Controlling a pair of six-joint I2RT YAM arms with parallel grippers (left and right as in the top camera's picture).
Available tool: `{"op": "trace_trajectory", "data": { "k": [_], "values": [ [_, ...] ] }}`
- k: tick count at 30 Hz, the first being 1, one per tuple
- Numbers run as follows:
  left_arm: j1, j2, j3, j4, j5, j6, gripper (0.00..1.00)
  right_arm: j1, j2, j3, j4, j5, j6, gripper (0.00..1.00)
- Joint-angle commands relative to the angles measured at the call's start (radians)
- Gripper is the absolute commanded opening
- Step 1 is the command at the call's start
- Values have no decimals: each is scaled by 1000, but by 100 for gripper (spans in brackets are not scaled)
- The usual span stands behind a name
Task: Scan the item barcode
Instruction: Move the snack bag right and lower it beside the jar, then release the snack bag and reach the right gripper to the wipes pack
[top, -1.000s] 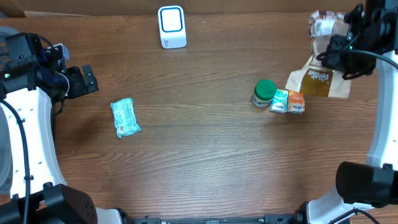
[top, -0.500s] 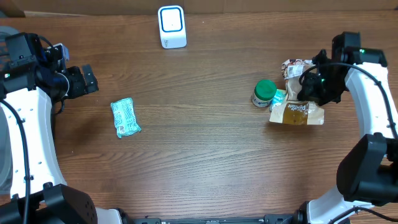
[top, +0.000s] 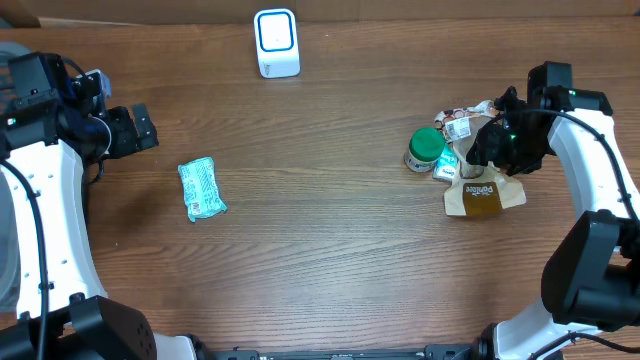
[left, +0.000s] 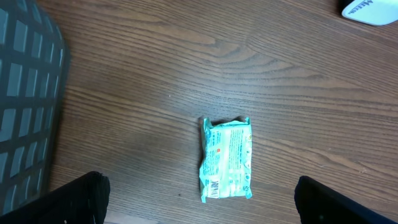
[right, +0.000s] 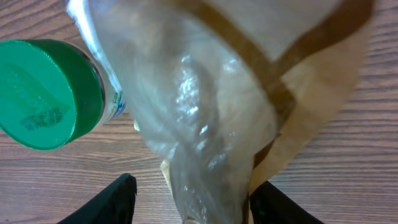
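Brown paper-and-film bag (right: 205, 124), loose between the right gripper's (right: 196, 200) parted fingers, could slump onto the green-lidded jar (right: 46, 93) at nine o'clock, burying barcodes.

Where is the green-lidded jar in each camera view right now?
Overhead: the green-lidded jar stands right of centre, just left of the brown bag.
Left wrist: not in it; only a teal packet lies on the wood there.
Right wrist: the green-lidded jar is at upper left, its lid facing the camera.
Shared landmark: the brown bag, beside the jar in the overhead and right wrist views.
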Motion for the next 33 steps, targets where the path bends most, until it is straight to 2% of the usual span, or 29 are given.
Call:
{"op": "trace_trajectory", "data": {
  "k": [1, 5, 7, 9, 10, 11, 19, 23, 27, 33],
  "values": [
    [-2, 2, 6, 0, 0, 16, 100, 2, -10, -5, 3, -6, 3, 56],
    [-2, 2, 6, 0, 0, 16, 99, 3, -10, 12, -13, -10, 19, 55],
    [-2, 2, 6, 0, 0, 16, 100, 3, -10, 50, -52, -21, 19, 59],
    [-2, 2, 6, 0, 0, 16, 100, 3, -10, 106, -100, -24, 19, 72],
    [-2, 2, 6, 0, 0, 16, 99, 3, -10, 146, -132, -23, 18, 90],
    [-2, 2, 6, 0, 0, 16, 99, 3, -10, 178, -155, -23, 19, 100],
    [-2, 2, 6, 0, 0, 16, 100, 4, -10, 408, -279, -38, 80, 100],
    [-2, 2, 6, 0, 0, 16, 100, 25, -10, 448, -277, -267, 127, 100],
    [-2, 2, 6, 0, 0, 16, 99, 111, -10, 438, -180, -500, 124, 100],
    [-2, 2, 6, 0, 0, 16, 99, 301, -8, 431, -29, -476, 128, 100]
  ]
}}
